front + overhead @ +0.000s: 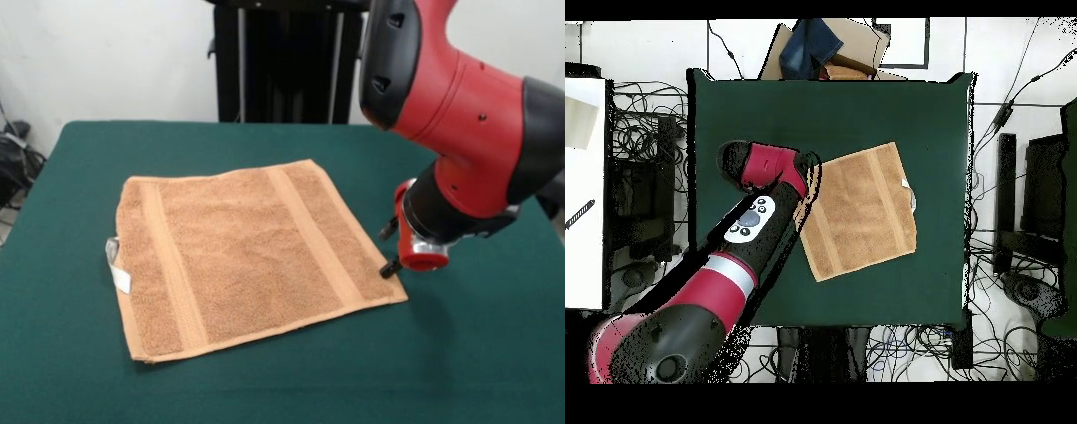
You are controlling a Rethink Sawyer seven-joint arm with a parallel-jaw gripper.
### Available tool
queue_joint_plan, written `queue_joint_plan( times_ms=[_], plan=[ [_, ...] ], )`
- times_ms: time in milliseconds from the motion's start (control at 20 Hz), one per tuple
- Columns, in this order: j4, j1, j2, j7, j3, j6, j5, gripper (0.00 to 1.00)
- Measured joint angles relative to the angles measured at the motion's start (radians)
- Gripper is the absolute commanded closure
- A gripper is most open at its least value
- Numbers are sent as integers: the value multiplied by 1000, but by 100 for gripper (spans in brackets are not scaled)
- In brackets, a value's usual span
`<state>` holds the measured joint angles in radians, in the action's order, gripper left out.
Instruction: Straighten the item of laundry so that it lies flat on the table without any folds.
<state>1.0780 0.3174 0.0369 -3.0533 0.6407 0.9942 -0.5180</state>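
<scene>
The orange-tan towel (247, 256) lies spread open on the green table (459, 371), roughly square, with two woven bands running across it and its white loop tag (116, 265) on the left edge. Its surface looks flat, with no folds showing. My gripper (388, 252) sits at the towel's right edge, near the front right corner, low over the table and mostly hidden behind the red wrist. In the overhead view the towel (860, 210) lies right of centre on the table (765, 110), and the arm (765, 215) covers the gripper at the towel's left edge.
The black pedestal (282, 62) stands behind the table. A cardboard box with blue cloth (825, 45) lies beyond the table's far edge. Cables (635, 130) litter the floor around the table. A white surface (585, 180) is at the left.
</scene>
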Motion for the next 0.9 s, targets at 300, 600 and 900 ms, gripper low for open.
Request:
queue_joint_plan(
  times_ms=[300, 600, 900],
  plan=[
    [0, 0, 0, 0, 0, 0, 0, 0],
    [0, 0, -3, 0, 0, 1, 0, 0],
    [0, 0, -15, 0, 0, 20, 0, 0]
  ],
)
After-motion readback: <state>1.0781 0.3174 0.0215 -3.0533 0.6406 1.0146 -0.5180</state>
